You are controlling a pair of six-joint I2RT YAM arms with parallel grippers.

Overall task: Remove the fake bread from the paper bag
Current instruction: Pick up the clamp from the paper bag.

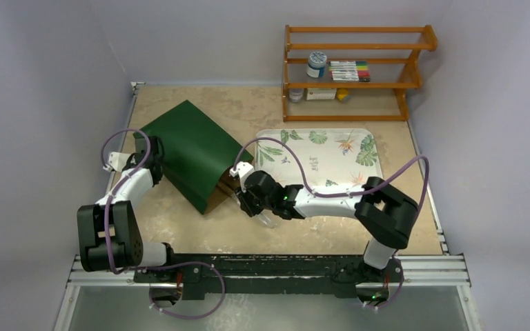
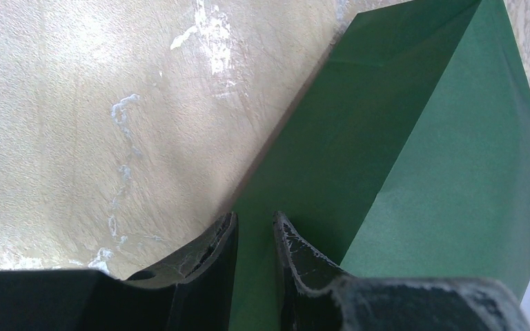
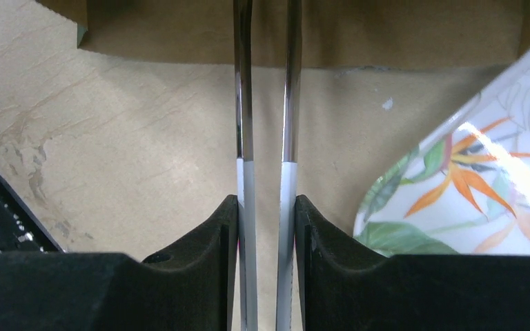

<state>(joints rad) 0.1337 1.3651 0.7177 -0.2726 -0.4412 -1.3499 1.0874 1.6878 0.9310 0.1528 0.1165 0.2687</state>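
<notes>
The bag (image 1: 190,148) lies on its side on the left half of the tabletop (image 1: 262,110), green outside up and humped like a low tent. Its long axis runs on a diagonal from far left to near right. The mouth faces near right, where a strip of brown lining shows at the lip. The bread is out of sight.

The left claw (image 2: 254,221) is at the bag's left corner, at the closed end. Its fingers are drawn close, with green paper running between them, pinching the bag's edge.

The right claw (image 3: 266,200) sits just off the mouth and pinches a pair of metal tongs (image 3: 243,103). The two thin arms stand parallel and slightly apart. They point straight at the opening and cross the brown lip. Their tips are cut off by the edge of the wrist view.

A leaf-patterned tray (image 1: 317,148) lies just to the right of the bag, beside the right claw.
</notes>
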